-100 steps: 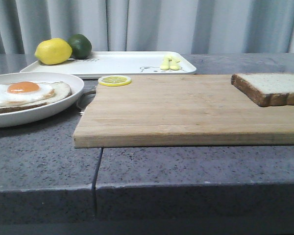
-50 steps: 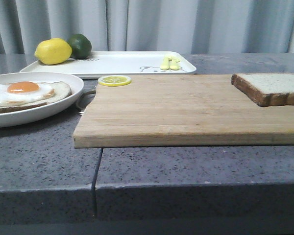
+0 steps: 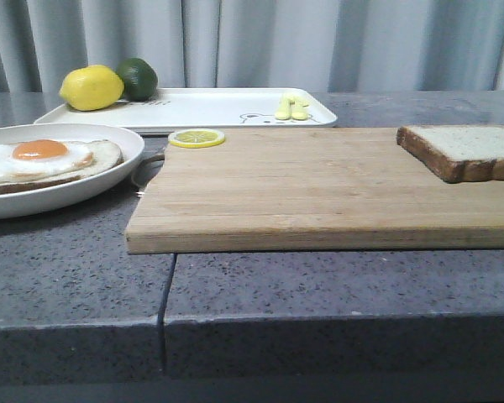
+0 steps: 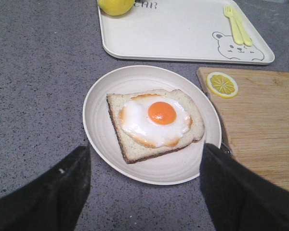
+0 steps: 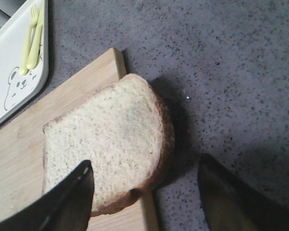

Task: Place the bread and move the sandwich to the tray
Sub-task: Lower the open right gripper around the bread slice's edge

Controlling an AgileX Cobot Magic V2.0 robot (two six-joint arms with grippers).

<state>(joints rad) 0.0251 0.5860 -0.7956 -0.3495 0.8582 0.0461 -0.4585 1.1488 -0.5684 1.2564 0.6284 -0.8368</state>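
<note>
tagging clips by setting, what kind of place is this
Probably a kitchen-style counter staged for a breakfast task: a speckled grey stone worktop, a wooden cutting board holding a bread slice, and a fried egg on bread on a white plate.

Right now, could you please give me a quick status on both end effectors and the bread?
Left end effector open above sandwich. Right end effector open over bread, which lies on cutting board untouched. Tray holds lemon, avocado, utensils.
</note>
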